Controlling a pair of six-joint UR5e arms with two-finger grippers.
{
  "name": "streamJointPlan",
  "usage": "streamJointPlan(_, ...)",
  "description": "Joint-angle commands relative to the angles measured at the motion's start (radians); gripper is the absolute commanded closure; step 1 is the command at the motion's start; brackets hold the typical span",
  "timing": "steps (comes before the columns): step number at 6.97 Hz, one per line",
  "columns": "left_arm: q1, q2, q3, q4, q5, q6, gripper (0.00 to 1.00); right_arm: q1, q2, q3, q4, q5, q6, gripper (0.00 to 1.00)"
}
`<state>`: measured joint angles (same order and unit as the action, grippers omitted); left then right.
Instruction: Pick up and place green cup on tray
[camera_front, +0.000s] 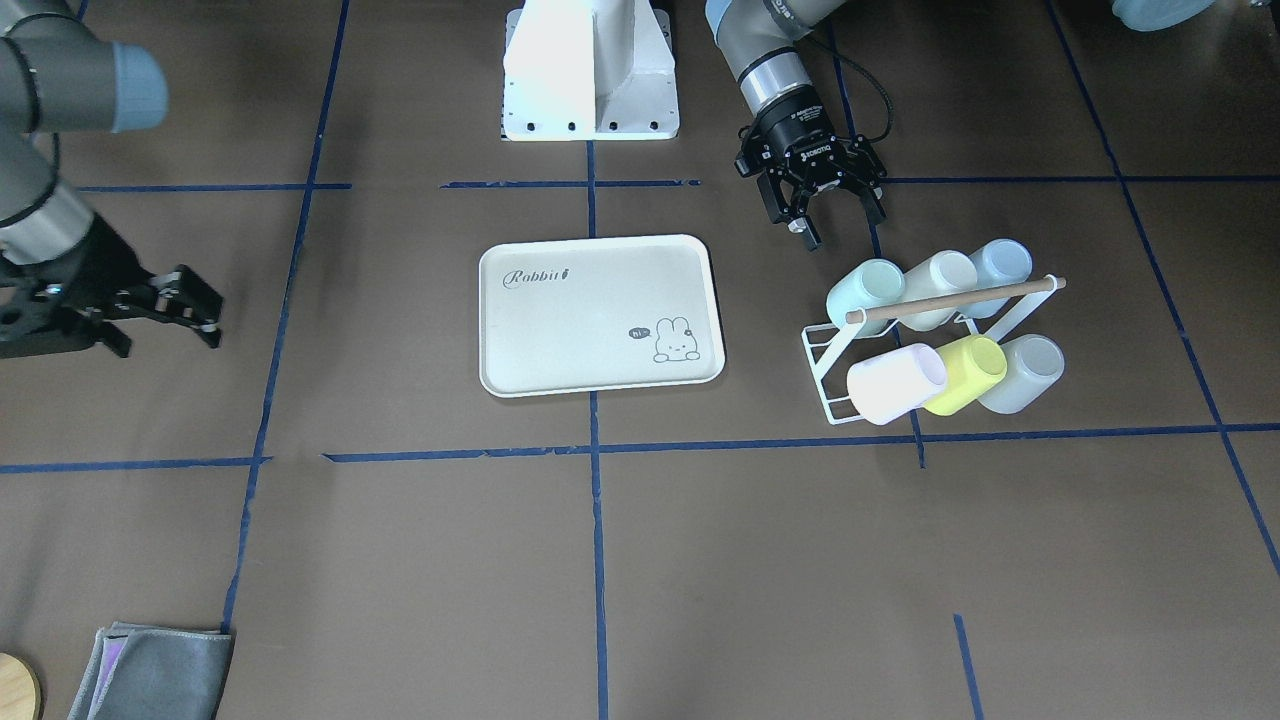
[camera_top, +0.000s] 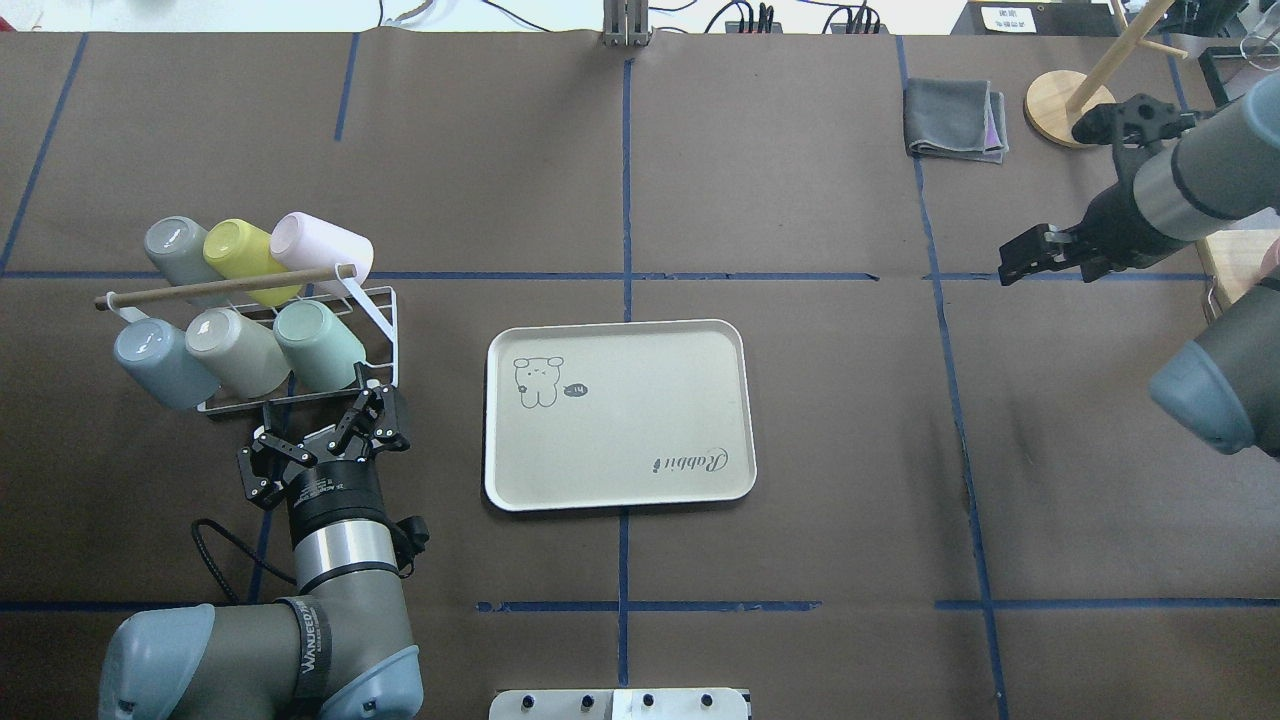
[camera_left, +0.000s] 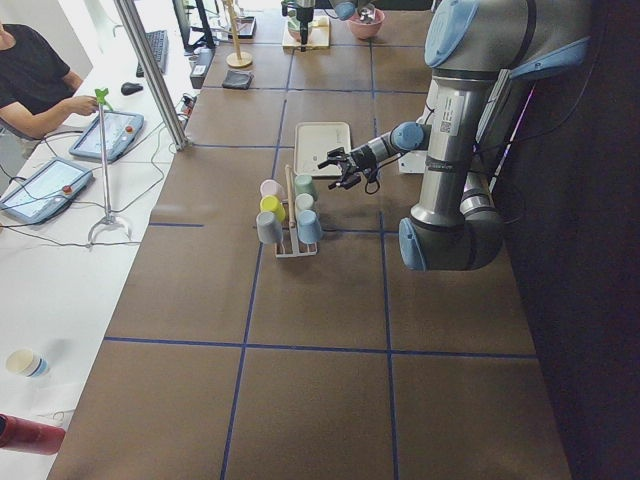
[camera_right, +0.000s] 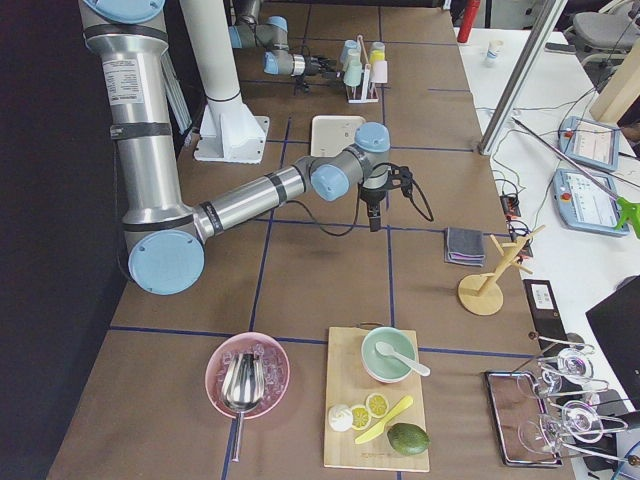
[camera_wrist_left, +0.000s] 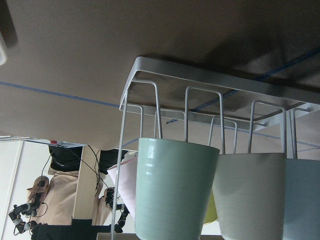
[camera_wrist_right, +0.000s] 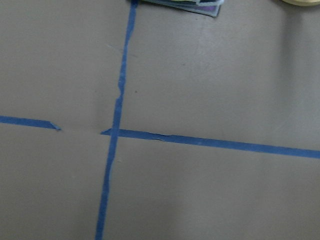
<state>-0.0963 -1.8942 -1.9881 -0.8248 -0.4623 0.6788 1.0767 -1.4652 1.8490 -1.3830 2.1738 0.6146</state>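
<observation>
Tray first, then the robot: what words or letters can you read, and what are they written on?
"Rabbit": curly script on the tray.
"hi": in the little speech bubble beside the bunny drawing on the tray.
"ROBOTIQ": tiny print on the body of the left claw.
Lettered band on the left arm: too blurred to read surely.
Sticker on that arm in the exterior left view: too small to read.

2 blue tape lines (camera_wrist_right: 115, 132) cross on the brown table (camera_wrist_right: 215, 75) below a folded cloth (camera_wrist_right: 185, 4).
</observation>
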Motion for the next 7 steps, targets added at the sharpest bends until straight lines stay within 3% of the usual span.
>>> streamJointPlan(1,-0.006,-0.005,0.053,-0.048,0.031,0.002,0.00,0.043,-0.015,-0.002,-0.039,0.006,-0.096,0.00)
streamJointPlan(7,-0.089,-0.051,0.192,-0.080,0.074,0.004,0.00,0.069,-0.038,-0.005,-0.038,0.006,-0.139,0.00)
